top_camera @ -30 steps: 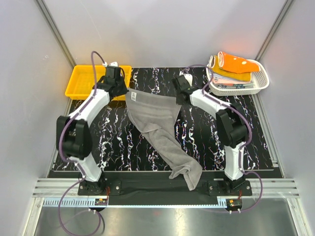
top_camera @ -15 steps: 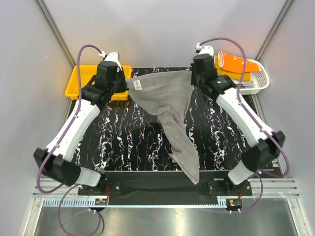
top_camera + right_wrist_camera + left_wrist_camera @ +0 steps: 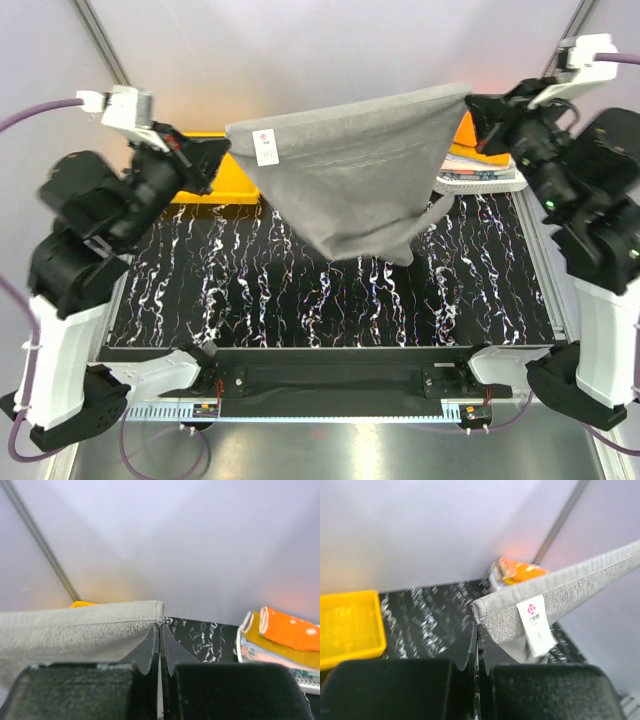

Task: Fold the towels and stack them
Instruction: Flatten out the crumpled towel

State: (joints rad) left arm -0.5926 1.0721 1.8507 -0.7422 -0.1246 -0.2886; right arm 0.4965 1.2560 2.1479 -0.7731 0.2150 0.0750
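The left claw was clamped shut on one top corner of the grey towel, beside its white label. The right claw pinched the opposite corner. The towel hung stretched between them, above the table. Farther off lay the yellow tray and a folded orange towel.

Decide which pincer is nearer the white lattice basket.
Right. The right pincer is near the white lattice basket, gripping a corner of the grey cloth towel; the left pincer grips the opposite corner, across the table.
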